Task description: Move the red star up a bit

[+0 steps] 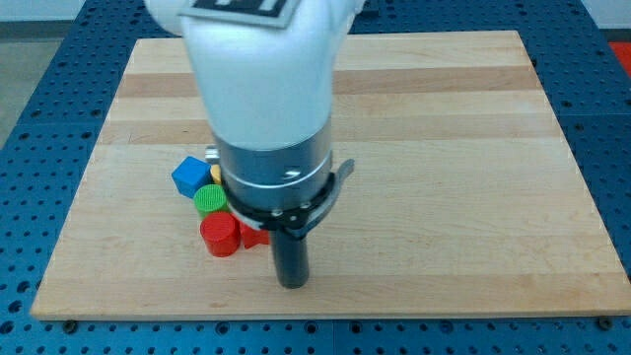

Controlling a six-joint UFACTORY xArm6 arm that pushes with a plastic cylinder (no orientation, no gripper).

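The red star is mostly hidden behind the arm; only a small red part shows next to the red cylinder near the board's bottom left. My tip is at the rod's lower end, just right of and below that red part. I cannot tell whether it touches it. A green round block sits above the red cylinder. A blue cube sits above the green one. A sliver of a yellow block shows beside the blue cube, partly hidden by the arm.
The wooden board lies on a blue perforated table. The arm's white and grey body covers the board's middle and hides what lies behind it.
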